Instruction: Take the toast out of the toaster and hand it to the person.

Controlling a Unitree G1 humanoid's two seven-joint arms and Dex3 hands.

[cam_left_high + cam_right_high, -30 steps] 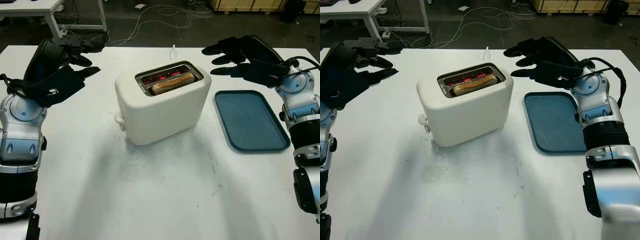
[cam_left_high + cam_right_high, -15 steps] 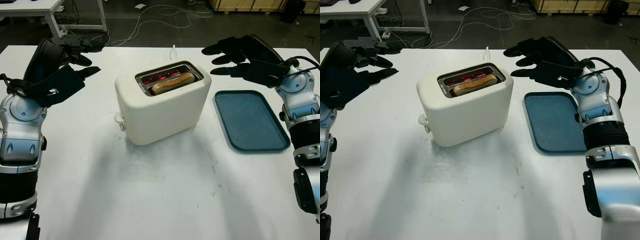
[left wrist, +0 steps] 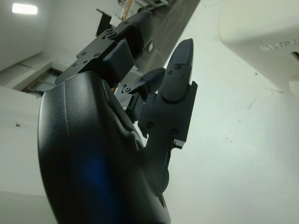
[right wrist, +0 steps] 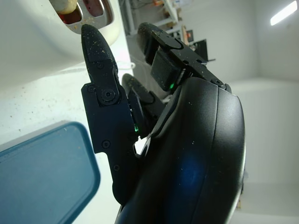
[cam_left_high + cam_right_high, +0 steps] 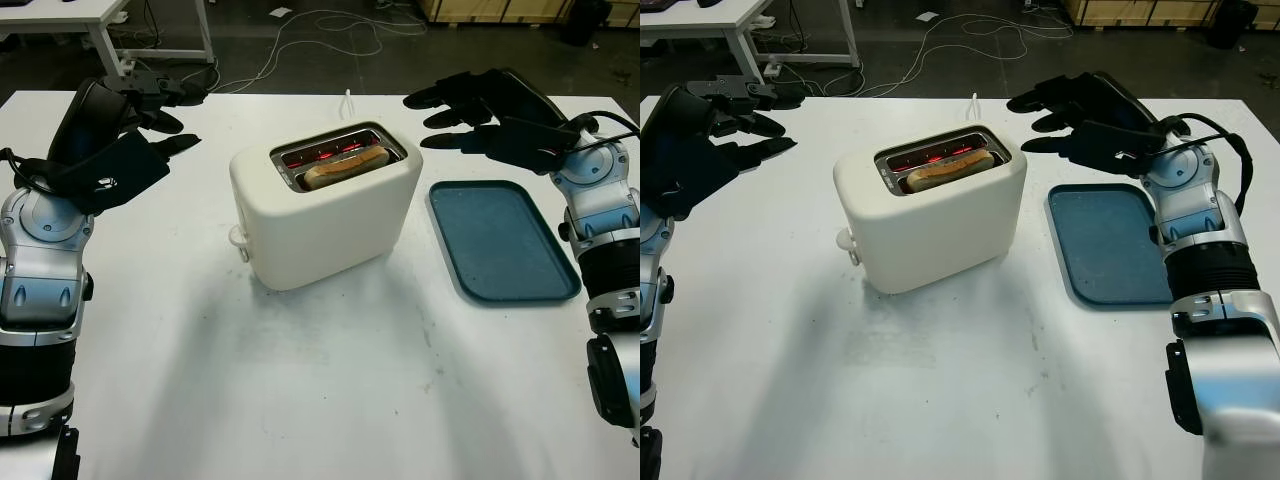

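A cream toaster [image 5: 325,215] stands mid-table with a slice of toast [image 5: 345,167] lying in its near slot; the slots glow red inside. My left hand [image 5: 150,105] hovers open above the table to the left of the toaster, holding nothing. Off to the toaster's right, my right hand [image 5: 450,108] hangs open above the table just behind the tray, fingers pointing toward the toaster. In the right wrist view the toaster's slot [image 4: 84,11] sits just past a fingertip [image 4: 93,42]. A corner of the toaster [image 3: 266,42] appears in the left wrist view.
A dark blue tray [image 5: 500,240] lies on the white table [image 5: 320,380] right of the toaster. The toaster's lever knob [image 5: 237,237] sticks out on its left end. Cables run across the floor behind the table, and another white table [image 5: 100,20] stands at back left.
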